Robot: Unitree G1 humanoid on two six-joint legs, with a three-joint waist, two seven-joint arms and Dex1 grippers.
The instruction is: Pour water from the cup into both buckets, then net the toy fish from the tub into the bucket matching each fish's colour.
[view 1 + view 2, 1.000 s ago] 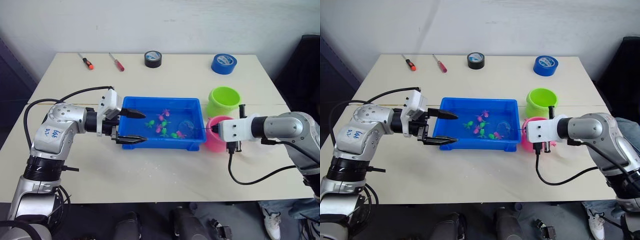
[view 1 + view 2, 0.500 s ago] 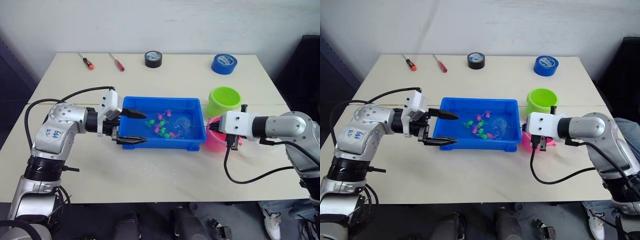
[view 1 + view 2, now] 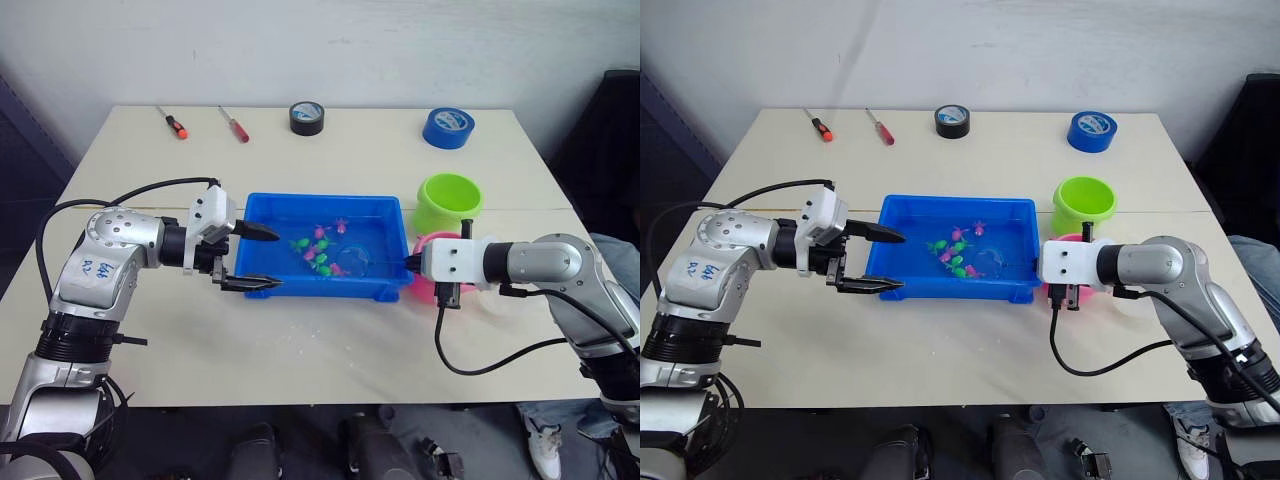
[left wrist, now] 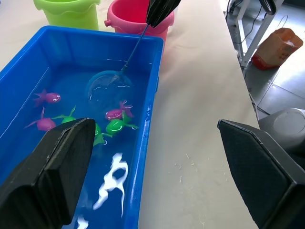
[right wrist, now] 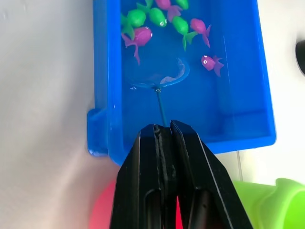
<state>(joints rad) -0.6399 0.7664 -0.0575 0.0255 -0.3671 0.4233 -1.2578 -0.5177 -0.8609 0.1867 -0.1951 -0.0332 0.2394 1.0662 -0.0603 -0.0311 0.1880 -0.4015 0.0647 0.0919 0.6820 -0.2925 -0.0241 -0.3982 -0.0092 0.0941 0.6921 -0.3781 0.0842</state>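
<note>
tub (image 3: pixel 262 214): sitting mid-worktop (image 3: pixel 330 340), holding water, long side running left-right in the head views.
toy fish (image 3: pixel 318 250): floating in the tub in a loose cluster around the middle; magenta and green ones are mixing, a couple of magenta ones are drifting toward the far wall.
net (image 5: pixel 159 76): hoop is lying in the water in the right half of the tub, just beside the fish cluster; thin handle is running up over the tub's right rim to the right gripper. no fish is sitting inside the hoop.
right gripper (image 5: pixel 163 131): fingers (image 5: pixel 143 191) are pressing together, pinching the net handle; hovering over the tub's right end wall, with the pink bucket underneath it.
left gripper (image 3: pixel 256 258): fingers (image 4: pixel 52 171) are spreading wide, pinching nothing; straddling the tub's left end, far finger above the water near the left wall, near finger outside the front rim.
pink bucket (image 4: pixel 131 14): standing just beside the tub's right end, partly hiding behind the right gripper.
green bucket (image 3: pixel 448 200): standing just behind the pink one, nearly touching it, right of the tub.
blue tape roll (image 3: pixel 447 127): lying at the far right of the worktop.
black tape roll (image 3: pixel 306 117): lying at the far edge, mid-worktop.
screwdrivers (image 3: pixel 233 124): two are lying at the far left, well apart from the tub.
</note>
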